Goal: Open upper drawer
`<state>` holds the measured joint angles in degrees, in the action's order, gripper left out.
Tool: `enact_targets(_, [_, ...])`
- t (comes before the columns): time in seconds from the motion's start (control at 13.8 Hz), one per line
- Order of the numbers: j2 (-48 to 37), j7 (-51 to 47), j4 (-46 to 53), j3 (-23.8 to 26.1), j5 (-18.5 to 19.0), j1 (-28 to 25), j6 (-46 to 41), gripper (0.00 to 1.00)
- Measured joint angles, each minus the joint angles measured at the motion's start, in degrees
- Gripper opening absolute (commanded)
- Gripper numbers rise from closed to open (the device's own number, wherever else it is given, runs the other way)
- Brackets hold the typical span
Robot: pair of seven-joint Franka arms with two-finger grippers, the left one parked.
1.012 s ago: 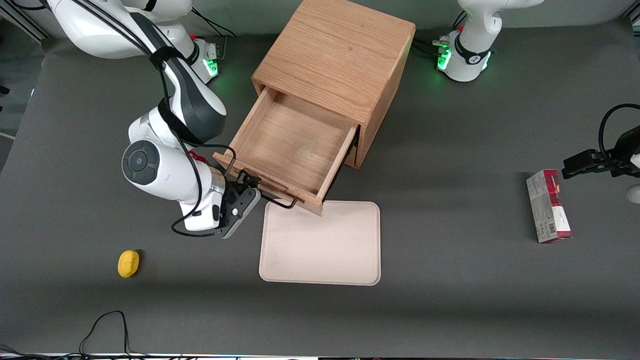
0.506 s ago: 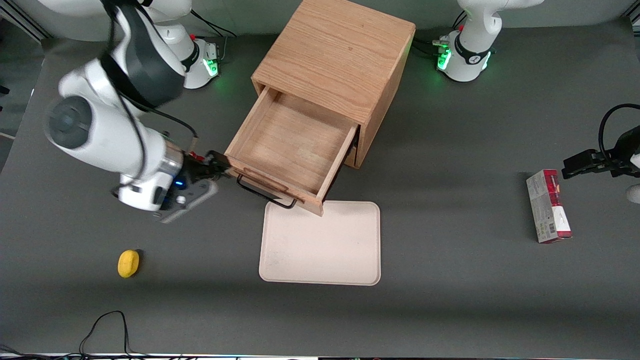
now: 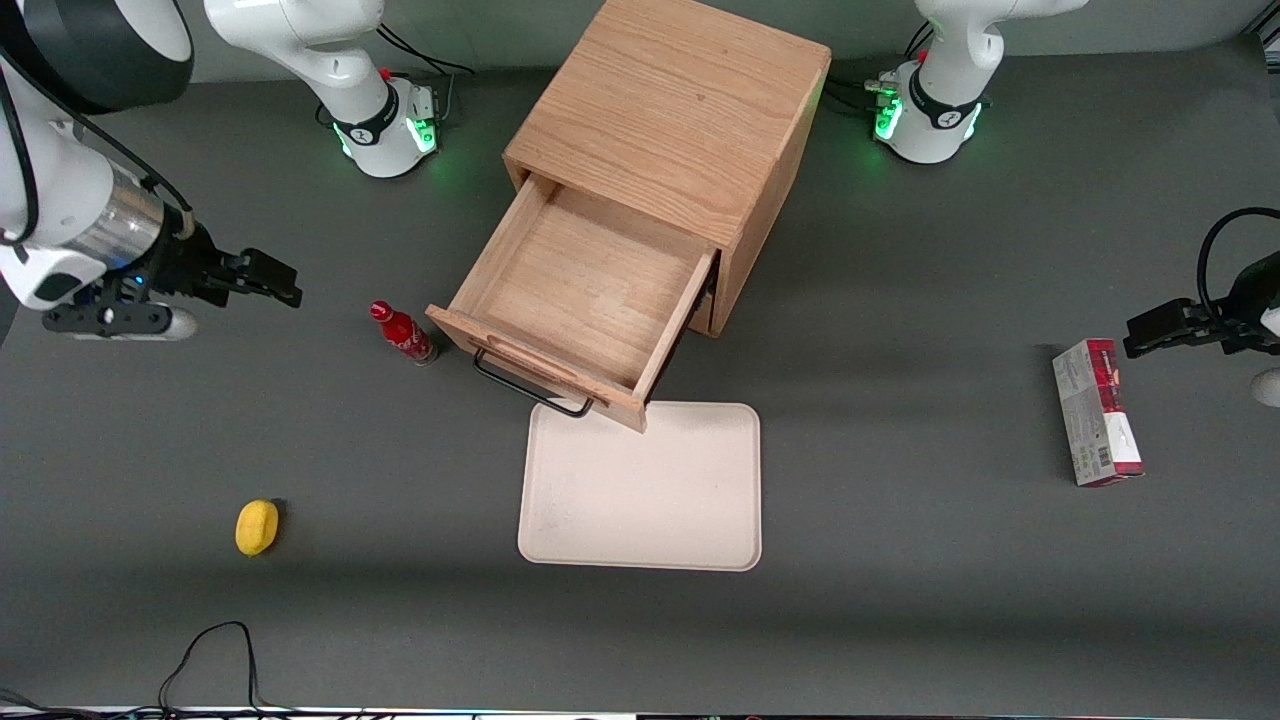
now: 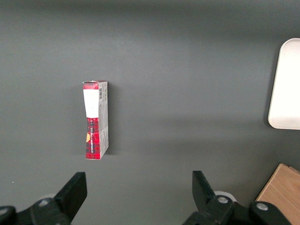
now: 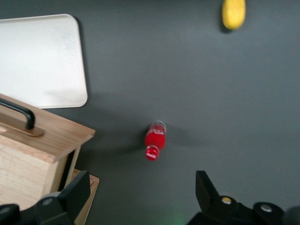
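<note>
Upper drawer [image 3: 585,300] was the item under test; notes run from the gripper [image 3: 262,277] outward. Fingers [image 5: 70,197] were spread apart and held nothing, seen in the right wrist view as two dark tips with bare table between them. The gripper hung above the table toward the working arm's end, well apart from the cabinet [image 3: 670,130] and from the drawer's handle [image 3: 530,385]. Between gripper and drawer stood a small red bottle [image 3: 402,333], upright, just beside the drawer's front corner but not touching it as far as could be told. The drawer stood pulled well out of the cabinet, tray body exposed and empty, its front edge just over the rim of a pale tray [image 3: 640,545] lying nearer the front camera. The lower drawer was mostly hidden beneath it. A yellow object [image 3: 256,526] lay well apart, nearer the camera; a red-and-white box [image 3: 1095,410] lay toward the parked arm's end. Judgement: the opening step looked complete, with the arm clear of the handle. No further pull seemed needed; if any move were called for, it would be parking the arm while keeping clear of the bottle, which looked easy to tip.
</note>
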<state>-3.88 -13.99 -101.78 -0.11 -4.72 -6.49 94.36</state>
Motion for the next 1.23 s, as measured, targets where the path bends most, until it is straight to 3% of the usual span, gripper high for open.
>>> enact_targets(0.29, [-3.47, -0.43, -3.04, -4.05, 1.09, 0.02, 0.23, 1.0])
enact_targets(1.23, [-5.3, -0.84, -6.0, -3.93, 2.67, -0.26, 7.91, 1.0])
